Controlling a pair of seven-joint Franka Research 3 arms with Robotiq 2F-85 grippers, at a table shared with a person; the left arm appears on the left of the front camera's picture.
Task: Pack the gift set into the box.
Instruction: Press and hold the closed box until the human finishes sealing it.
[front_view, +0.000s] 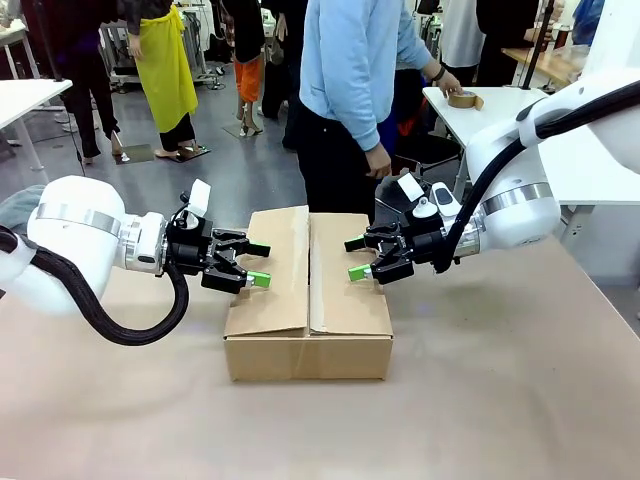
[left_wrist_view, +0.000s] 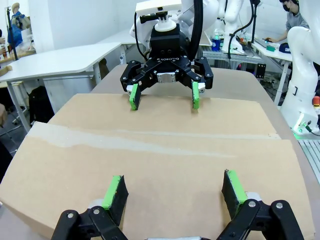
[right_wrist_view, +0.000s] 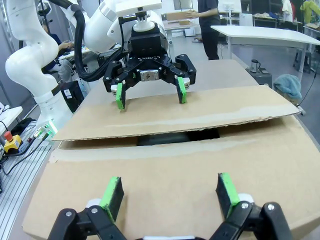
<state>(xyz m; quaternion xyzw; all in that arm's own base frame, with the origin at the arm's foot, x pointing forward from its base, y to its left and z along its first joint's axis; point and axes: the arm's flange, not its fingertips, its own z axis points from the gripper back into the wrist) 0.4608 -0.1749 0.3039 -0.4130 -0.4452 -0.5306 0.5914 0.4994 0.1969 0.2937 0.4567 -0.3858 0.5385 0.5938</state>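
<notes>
One gap (right_wrist_view: 178, 136) between box (right_wrist_view: 165, 190) flaps (right_wrist_view: 210, 107), right-wrist view

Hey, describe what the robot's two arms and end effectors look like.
The left arm and right arm are glossy white, each with a silver ring near the wrist and a black ribbed cable hose alongside. The left end effector and right end effector are black, two-fingered, with bright green pads.

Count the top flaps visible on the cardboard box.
2. The left flap covers the box on the left gripper side, its edge lifted slightly. The right flap lies lower on the right gripper side. Shorter end flaps may be hidden beneath.
</notes>
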